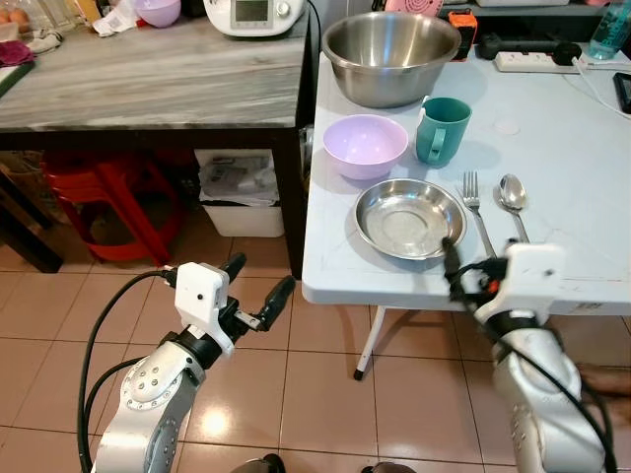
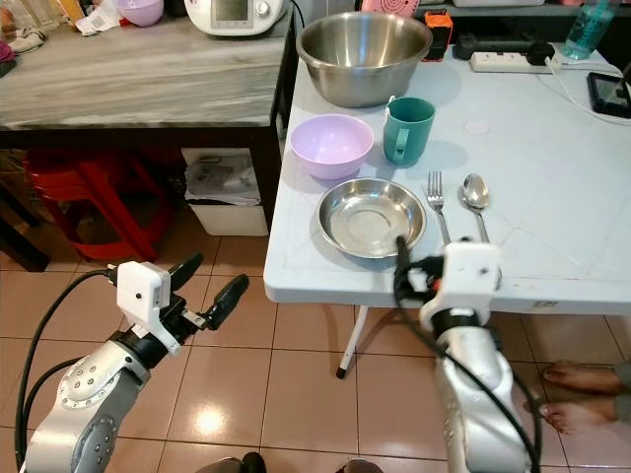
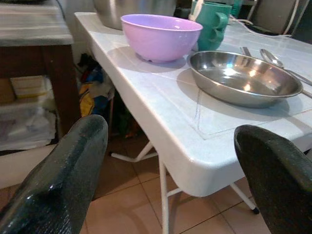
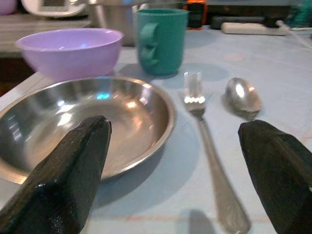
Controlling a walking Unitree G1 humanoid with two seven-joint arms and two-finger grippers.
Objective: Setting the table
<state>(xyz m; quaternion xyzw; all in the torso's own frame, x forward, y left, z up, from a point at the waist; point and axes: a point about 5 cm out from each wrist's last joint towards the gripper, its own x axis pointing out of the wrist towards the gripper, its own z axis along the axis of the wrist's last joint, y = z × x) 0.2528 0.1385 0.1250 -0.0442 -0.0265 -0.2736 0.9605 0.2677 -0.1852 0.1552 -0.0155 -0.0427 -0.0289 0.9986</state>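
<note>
Right gripper (image 4: pixel 170 161) hovering low at the near edge of the white table (image 1: pixel 572 177), fingers (image 4: pixel 68 170) spread wide and gripping nothing, the handle of the fork (image 4: pixel 204 136) lying in the gap between them and the steel plate (image 4: pixel 97 122) just under the finger on the plate's side. Left gripper (image 1: pixel 258 292) held out over the tiled floor (image 1: pixel 325 384) short of the table's near corner, likewise wide open and empty, pointed toward that corner. On the table, near its front edge: steel plate with fork just beside it on the robot's right, then spoon (image 1: pixel 512 197) beside the fork, the two roughly parallel with heads pointing away from the robot and not touching. Behind the plate, lilac bowl (image 1: pixel 365 144) and, to its right, teal mug (image 1: pixel 442 130), upright, handle turned toward the table's near edge; bowl and mug close but apart. Further back, large steel mixing bowl (image 1: pixel 391 54). At the far edge of the table, white power strip (image 1: pixel 537 61) with a black plug in it and a teal bottle (image 1: pixel 609 30). To the robot's left, grey wood-grain counter (image 1: pixel 148 74) carrying a white appliance (image 1: pixel 254 15) and a small purple bowl (image 1: pixel 158 11); beneath it, red stools (image 1: pixel 108 197) and a white bin (image 1: pixel 242 192). A person's bare feet (image 2: pixel 582 394) on the tiles beyond the right arm.
</note>
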